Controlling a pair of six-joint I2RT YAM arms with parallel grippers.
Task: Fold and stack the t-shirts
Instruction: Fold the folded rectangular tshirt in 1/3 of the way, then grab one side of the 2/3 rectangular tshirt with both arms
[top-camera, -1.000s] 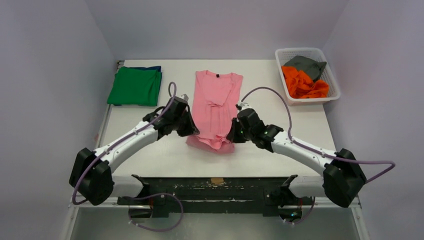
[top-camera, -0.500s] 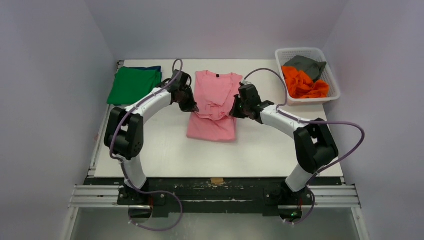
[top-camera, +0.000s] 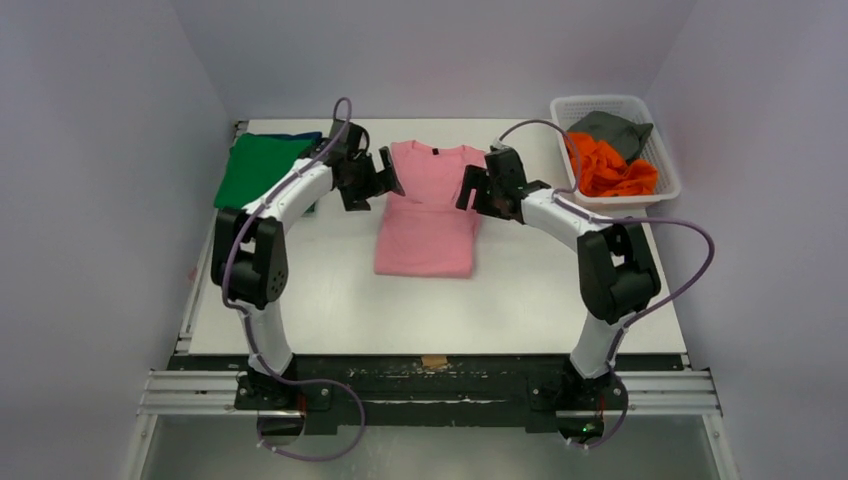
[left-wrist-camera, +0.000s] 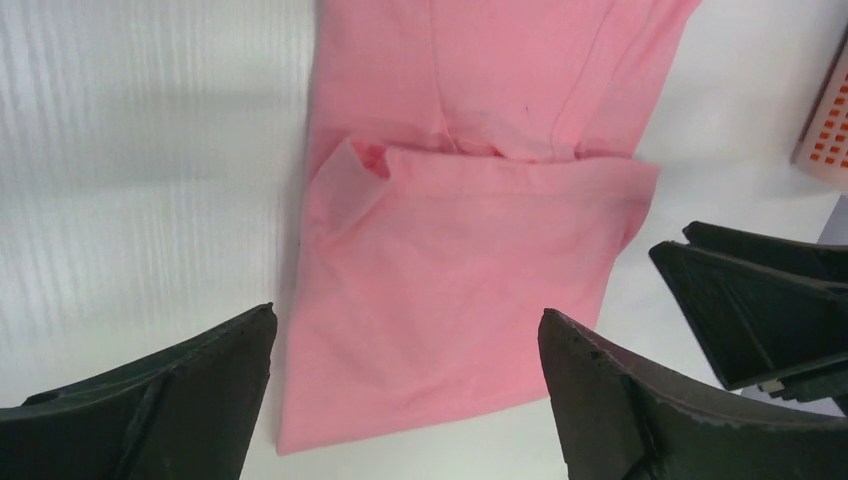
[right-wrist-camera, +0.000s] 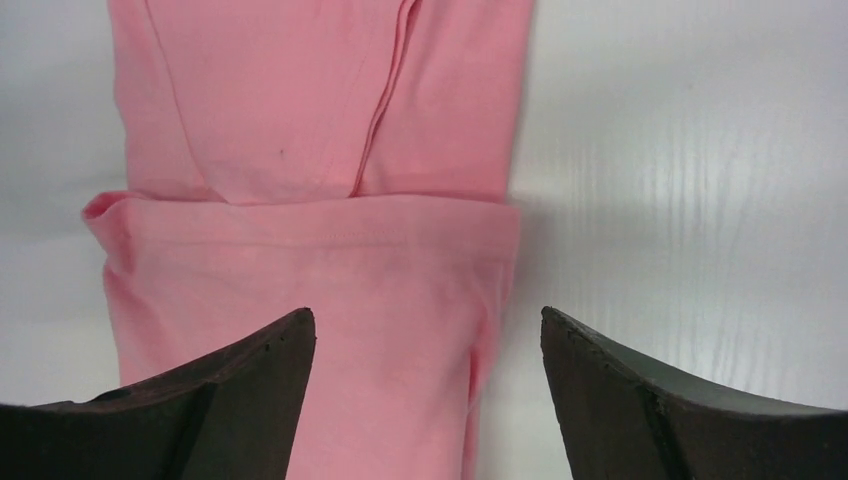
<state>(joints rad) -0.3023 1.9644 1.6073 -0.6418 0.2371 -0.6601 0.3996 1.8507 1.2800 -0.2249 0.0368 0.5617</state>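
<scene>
We are finding the green t-shirt (top-camera: 262, 170) lying folded well left of the pink t-shirt (top-camera: 425, 235), with a dark blue t-shirt (top-camera: 305, 136) peeking out beneath it. The left gripper (left-wrist-camera: 407, 320) is hovering at the pink t-shirt's left edge, jaws spread wide and gripping nothing. The pink t-shirt is lying flat on the table (top-camera: 330, 300), its near part folded double. The right gripper (right-wrist-camera: 428, 318) is hovering at its right edge, likewise spread and empty. Well right of it, the white basket (top-camera: 628, 203) is holding the orange t-shirt (top-camera: 605, 170) and the grey t-shirt (top-camera: 612, 130).
</scene>
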